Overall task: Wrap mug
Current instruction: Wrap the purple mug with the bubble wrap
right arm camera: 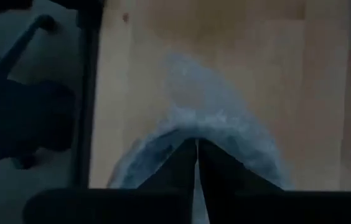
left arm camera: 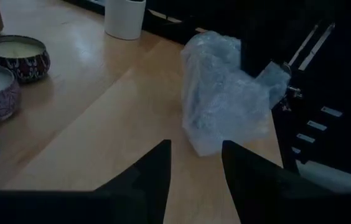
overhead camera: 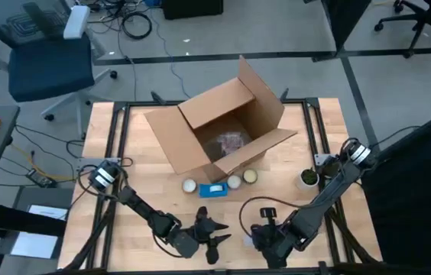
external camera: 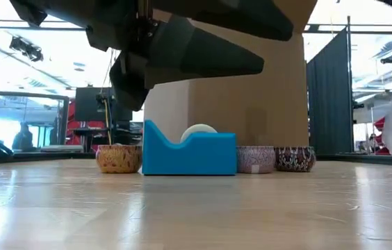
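Mug, if it is here at all, is out of sight inside the bubble wrap (left arm camera: 225, 93): the left wrist view shows a lumpy, cloudy-clear bundle standing on the counter (left arm camera: 101, 106) at centre frame, near the dark frame rail, with loose flaps sticking out at its upper right. I judge the wrapping well along but not finished, since no tape is visible on the bundle and its edges look loose. In the right wrist view the same film fills the lower middle of the frame, and the right gripper (right arm camera: 197, 163) has its jaws pressed together with the wrap bunched around the tips, so it appears to pinch the film. The left gripper (left arm camera: 195, 163) sits at the bottom of its own view with jaws parted, aimed at the bundle but apart from it. In the high view both grippers lie at the lower middle of the frame, close to the counter's near edge. What is left, by my reading, is closing the loose flaps, taping them with the blue dispenser (overhead camera: 214, 189) at centre, and perhaps putting the bundle in the open box (overhead camera: 219, 126) above it. A white plant pot also stands at the top of the left wrist view, beside two candle tins (left arm camera: 15, 56).
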Controlling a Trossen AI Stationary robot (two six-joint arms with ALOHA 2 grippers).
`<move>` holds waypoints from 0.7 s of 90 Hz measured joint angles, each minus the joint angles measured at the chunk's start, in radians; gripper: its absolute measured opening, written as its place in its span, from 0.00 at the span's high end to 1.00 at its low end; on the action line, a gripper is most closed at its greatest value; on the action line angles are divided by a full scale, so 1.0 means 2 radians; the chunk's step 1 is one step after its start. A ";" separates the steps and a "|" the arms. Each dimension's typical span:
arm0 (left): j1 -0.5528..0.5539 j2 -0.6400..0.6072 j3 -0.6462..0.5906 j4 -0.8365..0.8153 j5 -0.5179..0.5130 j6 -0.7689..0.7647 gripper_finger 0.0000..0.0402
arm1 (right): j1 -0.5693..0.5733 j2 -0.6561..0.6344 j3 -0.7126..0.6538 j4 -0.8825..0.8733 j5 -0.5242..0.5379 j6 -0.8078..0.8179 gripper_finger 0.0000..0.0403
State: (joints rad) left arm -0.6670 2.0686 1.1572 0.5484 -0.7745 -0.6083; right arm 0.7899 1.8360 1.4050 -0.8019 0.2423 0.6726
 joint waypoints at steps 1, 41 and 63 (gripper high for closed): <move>0.000 0.000 0.000 0.000 0.000 0.000 0.68 | 0.000 0.003 0.000 0.000 0.000 -0.001 1.00; 0.000 0.000 0.000 0.000 0.000 0.001 0.68 | -0.012 0.018 -0.002 -0.027 -0.060 -0.010 1.00; 0.000 0.000 0.000 -0.001 0.000 0.001 0.68 | -0.001 -0.037 -0.004 -0.068 -0.062 0.018 1.00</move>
State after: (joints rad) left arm -0.6670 2.0686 1.1572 0.5472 -0.7746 -0.6067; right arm 0.7884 1.7626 1.3972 -0.9379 0.1185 0.7084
